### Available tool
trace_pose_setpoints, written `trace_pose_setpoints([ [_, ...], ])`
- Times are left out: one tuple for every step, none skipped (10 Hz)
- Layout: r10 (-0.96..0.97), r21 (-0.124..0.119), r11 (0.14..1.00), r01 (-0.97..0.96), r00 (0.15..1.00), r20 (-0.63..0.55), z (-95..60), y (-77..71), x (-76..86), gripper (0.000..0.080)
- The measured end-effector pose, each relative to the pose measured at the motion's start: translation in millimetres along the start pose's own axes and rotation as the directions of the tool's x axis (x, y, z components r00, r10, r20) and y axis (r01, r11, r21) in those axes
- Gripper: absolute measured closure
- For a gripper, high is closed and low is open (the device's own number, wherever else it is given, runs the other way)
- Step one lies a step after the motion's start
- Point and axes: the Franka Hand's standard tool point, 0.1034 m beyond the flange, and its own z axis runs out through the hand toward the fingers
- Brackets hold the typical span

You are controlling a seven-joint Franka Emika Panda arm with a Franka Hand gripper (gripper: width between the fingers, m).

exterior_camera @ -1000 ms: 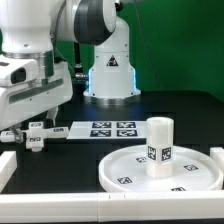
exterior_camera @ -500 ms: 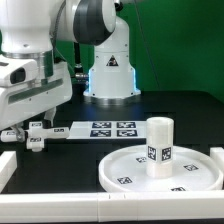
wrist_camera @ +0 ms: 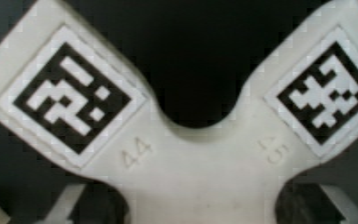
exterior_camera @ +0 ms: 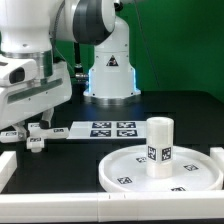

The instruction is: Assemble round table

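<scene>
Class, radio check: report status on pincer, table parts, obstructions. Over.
Pincer down at cross-shaped piece, grip unconfirmed. Cylinder upright on round disc. Nothing seen in the way.

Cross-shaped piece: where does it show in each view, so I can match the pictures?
Exterior view: the cross-shaped piece lies at the exterior view's left, just beside the end of the marker board.
Wrist view: the piece fills the picture close up, two arms spread apart.
Shared landmark: the square tags on its arms.

A robot lab: a white robot arm stands at the far edge of a black table, green wall behind.
</scene>
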Motion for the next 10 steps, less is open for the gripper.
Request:
trace_pose_setpoints([
  [0.015,0.0,1.0,-0.015,1.0,-0.002,-2.4,-0.4,4.0,0.0372],
  [0.038,0.001,0.999,-0.038,0.999,-0.005,-8.1,-1.3,10.6,0.0372],
  [0.08,0.007,0.997,-0.08,0.997,-0.009,-17.1,-3.5,20.8,0.0371],
  [0.119,0.013,0.993,-0.118,0.993,-0.014,-31.8,-5.7,38.4,0.0371],
  [0.174,0.039,0.984,-0.173,0.985,-0.008,-44.4,-8.7,54.2,0.0371],
  [0.227,0.072,0.971,-0.226,0.974,0.006,-62.6,-8.5,76.8,0.0371],
  [0.264,0.09,0.96,-0.265,0.964,0.019,-82.0,-3.7,101.8,0.0371],
  [0.298,0.062,0.953,-0.298,0.955,0.001,-95.2,6.4,119.4,0.0371],
  [0.288,0.067,0.956,-0.287,0.958,0.004,-92.0,4.4,116.7,0.0371],
  [0.289,0.068,0.955,-0.289,0.957,0.005,-91.4,4.4,116.1,0.0371],
])
